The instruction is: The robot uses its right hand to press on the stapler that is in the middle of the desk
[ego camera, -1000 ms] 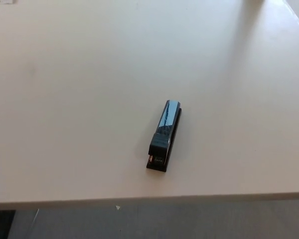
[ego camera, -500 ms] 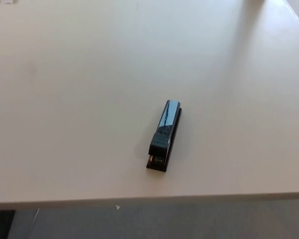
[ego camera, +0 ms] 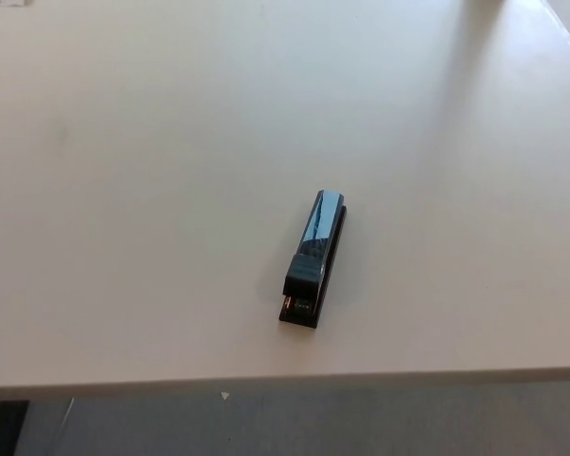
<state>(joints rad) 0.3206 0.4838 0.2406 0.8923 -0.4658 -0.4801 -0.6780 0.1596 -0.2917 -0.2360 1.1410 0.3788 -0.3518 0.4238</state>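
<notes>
Toward the near edge of the white tabletop (ego camera: 152, 190), right of its middle, the head view shows the black stapler (ego camera: 314, 258) lying untouched, neither hand in sight, so the right hand should descend squarely on the glossy top arm's near end.

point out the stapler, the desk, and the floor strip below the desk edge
stapler (ego camera: 315, 255), head view, middle of its glossy dark top arm.
desk (ego camera: 142, 190), head view, bare pale surface left of the stapler.
floor (ego camera: 361, 423), head view, grey strip under the desk's near edge.
</notes>
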